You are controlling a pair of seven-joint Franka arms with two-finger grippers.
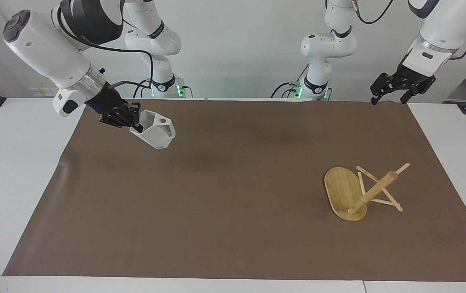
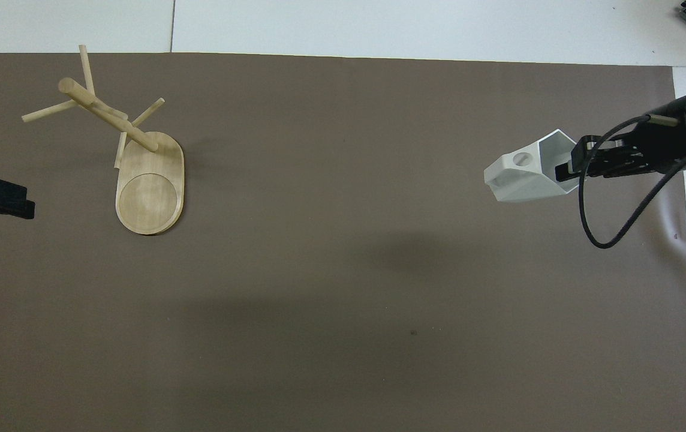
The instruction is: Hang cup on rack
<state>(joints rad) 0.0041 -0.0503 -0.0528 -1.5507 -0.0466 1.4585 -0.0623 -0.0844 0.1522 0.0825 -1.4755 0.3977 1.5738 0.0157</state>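
We've got the right gripper (image 1: 135,124) clamped on the rim wall of the small matte white faceted cup (image 1: 157,133), carried tilted in the air over the right arm's end of the brown table mat (image 1: 216,228). The blocky handle with its round hole faces up and leads away from the fingers.

Risks as we see them:
- Pinch is on one thin wall only, so the cup can pivot or slip in the grip during the traverse.
- Light bamboo mug-tree rack (image 1: 361,191) stands well apart at the left arm's end; its pegs are thin and the handle hole is small, so a slight misalignment likely hits a peg or nudges the rack instead of threading.
- Which peg suits this approach angle, we can't tell yet.

Left gripper (image 1: 394,87) waits with its jaws apart, up over the mat's corner at the left arm's end, holding nothing.

Count: one cup, one rack, two arms, one mat.
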